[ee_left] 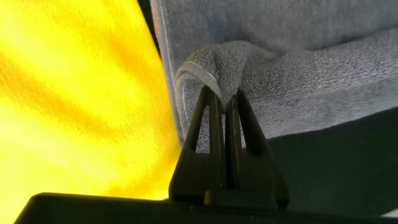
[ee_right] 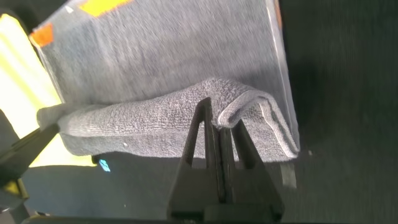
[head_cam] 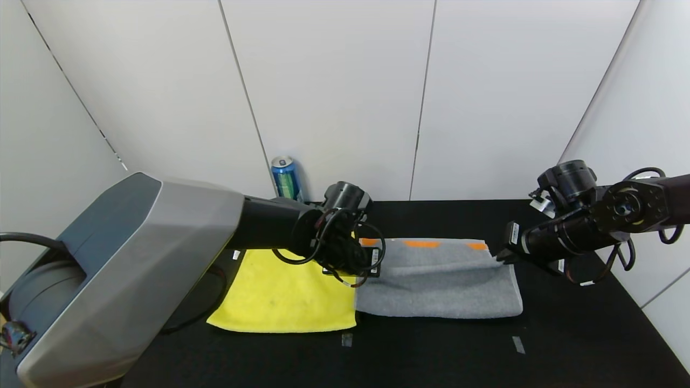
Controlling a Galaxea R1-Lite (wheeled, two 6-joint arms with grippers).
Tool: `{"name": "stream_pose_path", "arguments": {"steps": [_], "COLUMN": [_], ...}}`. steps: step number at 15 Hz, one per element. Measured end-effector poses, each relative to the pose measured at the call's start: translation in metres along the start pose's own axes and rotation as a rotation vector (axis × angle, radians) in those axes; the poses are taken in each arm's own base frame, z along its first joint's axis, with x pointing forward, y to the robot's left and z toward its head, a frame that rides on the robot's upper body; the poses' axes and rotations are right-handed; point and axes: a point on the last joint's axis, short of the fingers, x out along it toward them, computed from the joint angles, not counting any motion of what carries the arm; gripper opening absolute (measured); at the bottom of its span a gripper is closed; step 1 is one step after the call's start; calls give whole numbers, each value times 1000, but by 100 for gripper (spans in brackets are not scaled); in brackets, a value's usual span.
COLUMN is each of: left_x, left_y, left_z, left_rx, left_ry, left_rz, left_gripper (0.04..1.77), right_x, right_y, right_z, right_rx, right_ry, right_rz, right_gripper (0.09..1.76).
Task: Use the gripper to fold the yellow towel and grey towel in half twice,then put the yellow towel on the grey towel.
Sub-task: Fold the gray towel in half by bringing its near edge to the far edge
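The grey towel [head_cam: 439, 285] lies on the black table [head_cam: 593, 345] with its long axis running left to right, orange patches [head_cam: 421, 244] along its far end. Its near edge is lifted and partly rolled toward the far edge, so the first lengthwise fold appears to be in hand and not yet laid down.

The left gripper [ee_left: 224, 102] has its jaws pressed together on a bunched corner of this towel at its left end; the cloth rises directly out of the jaw tips. The right gripper [ee_right: 217, 121] likewise pinches the raised hem at the right end, the fold draped just ahead of its tips. Each arm holds the corner nearer to it, the towel spanning between the two sets of jaws.

The yellow towel [head_cam: 283, 296] lies flat just beside the left jaws, on the side away from the right arm, touching or almost touching the grey towel's left edge.

A can [head_cam: 285, 178] stands at the far wall, well apart
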Motion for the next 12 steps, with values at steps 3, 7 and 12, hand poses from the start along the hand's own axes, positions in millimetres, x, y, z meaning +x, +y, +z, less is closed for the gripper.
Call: {"name": "stream_pose_path", "arguments": {"steps": [3, 7, 12], "left_x": [5, 3, 5], "left_y": [0, 2, 2], "left_z": [3, 13, 22], "left_rx": [13, 8, 29], "left_ry": [-17, -47, -73], "left_rz": [1, -4, -8], "left_gripper": [13, 13, 13], "right_x": [2, 7, 13], "right_y": [2, 4, 4], "right_z": [7, 15, 24], "right_rx": [-15, -16, -11], "right_ry": [-16, -31, -45], "right_rz": [7, 13, 18], "right_gripper": [12, 12, 12]}}
